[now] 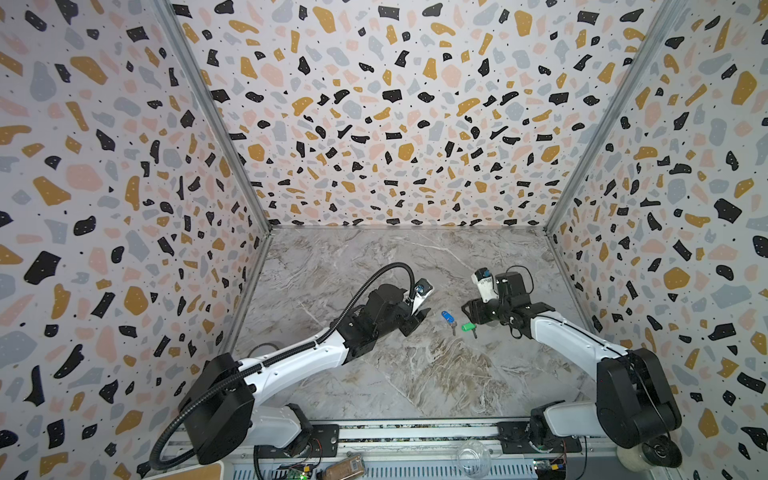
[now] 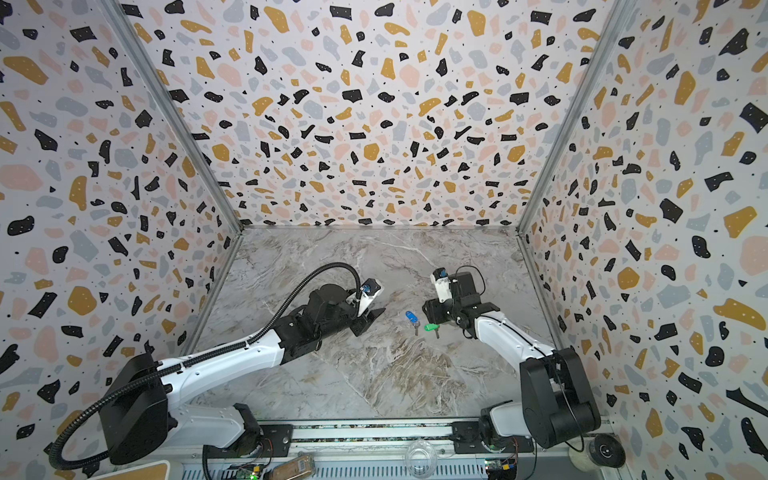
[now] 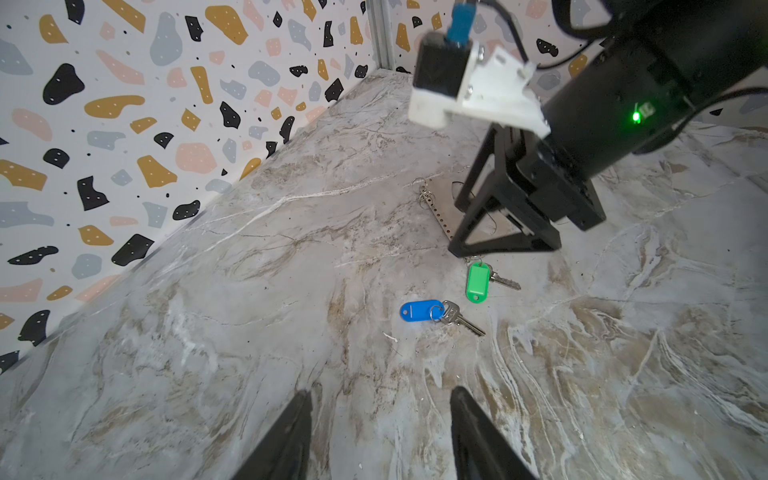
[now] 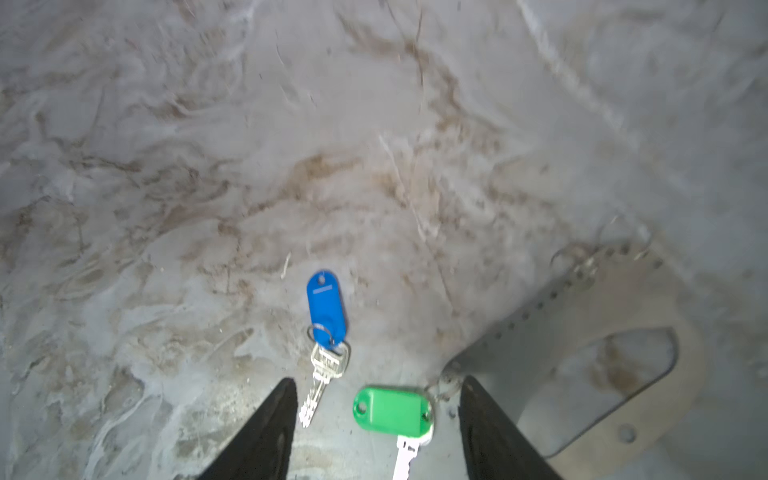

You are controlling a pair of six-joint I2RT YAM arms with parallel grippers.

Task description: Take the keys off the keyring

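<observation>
Since both keys lie loose on the marbled surface [image 1: 415, 374] and nothing hangs from the strap's metal links, the task looks still to be done, and the arms' poses fit that reading. On the left of both top views the left gripper [image 3: 380, 390] hovers well above the surface with its jaws spread and nothing between them, tilted toward the keys as though standing by, not reaching. Opposite it, the right gripper [image 4: 377, 379] is angled down over the work, jaws likewise spread and pinching nothing; the green tag lies beneath the gap, resting on the surface by its own weight, not in a grip. Under that gripper's body lies the keyring strap [image 3: 445, 201], flat and grey-beige, largely hidden in the top views. Between the two grippers sits the blue-tagged key [image 3: 459, 319], well clear of the strap. Just beside the right gripper's fingertip rests the green-tagged key [image 3: 503, 282]; its small ring is near the strap's corner, and the blurred wrist view cannot settle whether they touch. Smallest, the ring links [image 3: 423, 194] at the strap's far end carry no key
</observation>
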